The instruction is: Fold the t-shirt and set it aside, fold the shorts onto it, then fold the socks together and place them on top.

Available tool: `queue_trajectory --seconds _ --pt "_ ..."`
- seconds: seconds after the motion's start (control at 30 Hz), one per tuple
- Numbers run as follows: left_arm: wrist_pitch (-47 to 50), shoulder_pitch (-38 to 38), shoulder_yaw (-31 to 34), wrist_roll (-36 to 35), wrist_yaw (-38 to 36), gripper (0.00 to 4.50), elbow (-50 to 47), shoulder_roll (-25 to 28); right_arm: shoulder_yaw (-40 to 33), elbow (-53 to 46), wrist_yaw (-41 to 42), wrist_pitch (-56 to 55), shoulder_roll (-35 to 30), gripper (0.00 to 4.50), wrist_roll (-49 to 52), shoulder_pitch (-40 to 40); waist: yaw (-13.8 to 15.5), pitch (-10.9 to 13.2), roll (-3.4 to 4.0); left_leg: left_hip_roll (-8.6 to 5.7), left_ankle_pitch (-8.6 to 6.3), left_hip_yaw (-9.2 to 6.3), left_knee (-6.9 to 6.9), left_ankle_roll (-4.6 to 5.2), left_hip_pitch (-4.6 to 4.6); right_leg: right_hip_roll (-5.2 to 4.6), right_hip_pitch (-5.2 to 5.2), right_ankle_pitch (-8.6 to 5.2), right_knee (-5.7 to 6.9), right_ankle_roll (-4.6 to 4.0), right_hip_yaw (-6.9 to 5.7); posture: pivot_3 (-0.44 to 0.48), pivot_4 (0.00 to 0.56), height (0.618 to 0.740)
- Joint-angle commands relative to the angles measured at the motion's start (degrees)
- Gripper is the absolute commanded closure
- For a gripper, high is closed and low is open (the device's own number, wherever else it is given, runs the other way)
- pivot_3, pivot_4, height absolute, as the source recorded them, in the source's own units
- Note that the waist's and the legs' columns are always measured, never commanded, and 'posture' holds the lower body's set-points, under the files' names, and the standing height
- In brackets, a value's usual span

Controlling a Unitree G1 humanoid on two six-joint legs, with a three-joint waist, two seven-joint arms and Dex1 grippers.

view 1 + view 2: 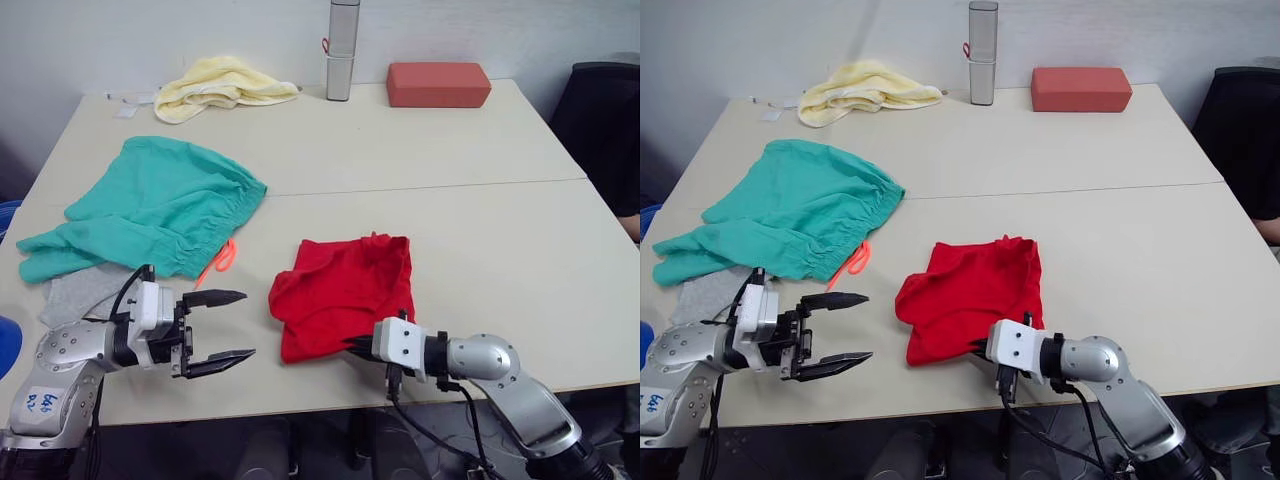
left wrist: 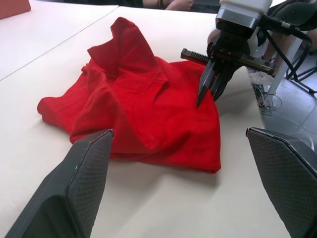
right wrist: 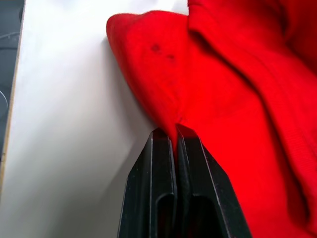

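From the head, the t-shirt (image 1: 342, 293) lies bunched near the table's front edge. Left wrist: left gripper (image 1: 222, 330) spread, empty. Right wrist: right gripper (image 3: 176, 136) pinching its hem (lift slowly, keep tension).

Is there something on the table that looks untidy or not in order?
Yes. The t-shirt is a crumpled, uneven bundle near the front edge, pinched by the right gripper. The shorts lie rumpled over the socks.

The left hand (image 1: 228, 327) hangs low with its two black fingers spread wide, one above the other — nothing between them. The right hand (image 3: 176, 135) reaches toward it, fingers pinched together on a fold of bright red cotton t-shirt (image 1: 340, 290).
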Motion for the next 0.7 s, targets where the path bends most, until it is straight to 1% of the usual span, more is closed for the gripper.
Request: queue_trajectory --seconds 0.03,0.13,0.17,0.27,0.3,0.33,0.4,0.43,0.5,0.57,0.7 --pt "-0.49 0.81 1.35 -0.94 0.49 0.00 -1.78 -0.02 -3.03 -0.99 2.21 -2.18 -1.04 3.86 4.61 0.90 0.00 0.00 0.00 0.00 0.00 0.00 0.00 0.00 0.00 0.00 0.00 0.00 0.00 0.00 0.00 0.000 0.150 0.740" --pt "-0.54 0.72 1.42 -1.01 0.57 0.00 -1.34 -0.11 -4.75 -1.39 5.70 -1.68 -1.70 2.85 10.41 1.70 0.06 0.00 0.00 0.00 0.01 0.00 0.00 0.05 0.00 0.00 0.00 0.00 -0.01 0.00 -0.01 0.000 0.150 0.740" --pt "0.07 0.36 1.60 -1.14 0.96 0.00 -0.99 0.06 -7.00 -1.23 8.49 -2.08 -2.18 2.48 14.71 1.81 0.04 0.00 0.00 0.00 0.01 0.00 0.00 0.06 0.00 0.00 0.00 0.00 -0.01 0.00 -0.01 0.000 0.150 0.740" --pt "0.15 -0.65 2.25 -1.08 0.96 0.00 0.28 0.65 -13.37 -1.12 15.43 1.89 -5.20 2.48 26.89 1.52 0.09 0.02 0.02 0.00 0.00 0.00 0.00 0.14 0.01 0.00 0.04 0.00 -0.03 0.01 0.00 0.000 0.150 0.740" --pt "0.25 -0.87 2.51 -1.28 0.72 0.00 0.65 0.87 -14.92 -0.72 16.32 3.26 -6.31 2.48 28.94 1.25 0.15 0.02 0.01 0.00 -0.01 -0.01 0.01 0.16 0.02 0.00 0.07 0.00 -0.04 0.01 -0.01 0.000 0.150 0.740" --pt "0.38 -1.00 2.77 -1.32 0.55 0.19 1.11 1.12 -16.16 0.13 17.14 4.05 -7.31 2.45 30.26 0.84 0.15 0.02 0.01 0.00 -0.03 -0.03 0.01 0.21 0.04 0.00 0.09 0.00 -0.06 0.01 -0.01 0.000 0.150 0.740" --pt "1.38 -1.05 2.96 -0.65 0.44 0.60 2.13 2.24 -17.99 2.89 18.50 4.08 -8.92 2.85 30.81 -0.52 0.15 0.02 0.01 0.01 -0.06 -0.05 0.01 0.24 0.04 0.00 0.10 0.00 -0.09 0.00 -0.02 0.000 0.150 0.740" --pt "0.71 -0.98 2.83 0.34 -0.08 0.91 2.76 2.88 -18.59 4.81 18.68 3.54 -9.35 3.09 30.20 -1.41 0.15 0.02 0.02 0.02 -0.06 -0.06 0.01 0.23 0.04 0.00 0.09 0.00 -0.09 0.00 -0.03 0.000 0.150 0.740" --pt "-1.58 -1.51 2.21 2.85 -0.46 1.54 4.98 3.70 -19.44 10.64 18.93 1.00 -9.42 3.78 27.83 -4.19 -0.02 0.03 0.03 0.02 -0.07 -0.06 -0.02 0.21 0.06 0.00 0.08 -0.02 -0.09 -0.03 -0.04 0.000 0.150 0.740" --pt "-3.39 -2.98 0.96 5.09 -0.03 2.20 7.64 3.52 -18.33 16.61 19.99 -2.93 -9.95 4.49 23.81 -6.94 0.01 0.05 0.06 0.02 -0.07 -0.04 -0.02 0.19 0.05 0.00 0.07 -0.02 -0.09 -0.04 -0.04 0.000 0.150 0.740" --pt "-7.35 -5.80 -3.30 9.83 -0.27 3.48 11.17 2.31 -14.98 25.38 22.26 -10.62 -10.17 4.50 16.62 -11.62 0.14 0.06 0.09 0.01 -0.02 -0.01 -0.02 0.13 0.00 0.00 0.04 -0.02 -0.09 -0.03 -0.09 0.000 0.150 0.740"
